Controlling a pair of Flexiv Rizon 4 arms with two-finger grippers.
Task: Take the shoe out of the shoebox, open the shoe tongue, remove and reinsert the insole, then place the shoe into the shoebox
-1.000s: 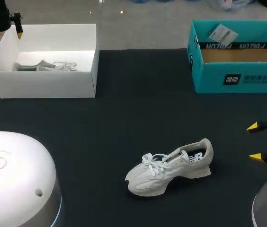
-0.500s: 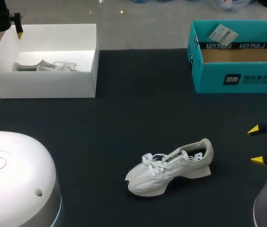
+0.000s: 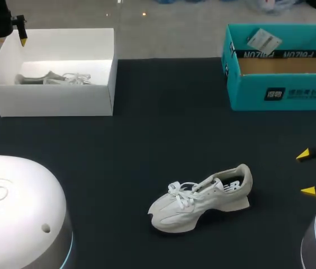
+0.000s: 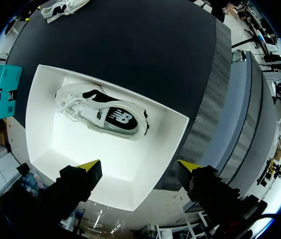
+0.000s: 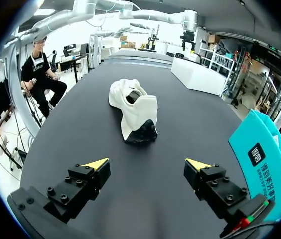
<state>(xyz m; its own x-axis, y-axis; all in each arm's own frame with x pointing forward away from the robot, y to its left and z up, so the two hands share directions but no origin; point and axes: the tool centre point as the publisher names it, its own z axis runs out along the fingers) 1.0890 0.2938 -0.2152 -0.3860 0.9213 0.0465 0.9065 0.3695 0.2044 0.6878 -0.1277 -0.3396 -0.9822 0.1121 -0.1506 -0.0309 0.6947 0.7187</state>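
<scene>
Shoe [image 5: 133, 110] ahead of right end effector [image 5: 148, 164]

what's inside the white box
One white shoe with black side markings lies in the white box. In the head view its near wall hides most of it; the floor beneath is covered.

You see a flat, matte-black desk [image 3: 163, 123]; its grey edge band [image 4: 220, 74] runs beside the left pincer [image 4: 140, 167].
</scene>
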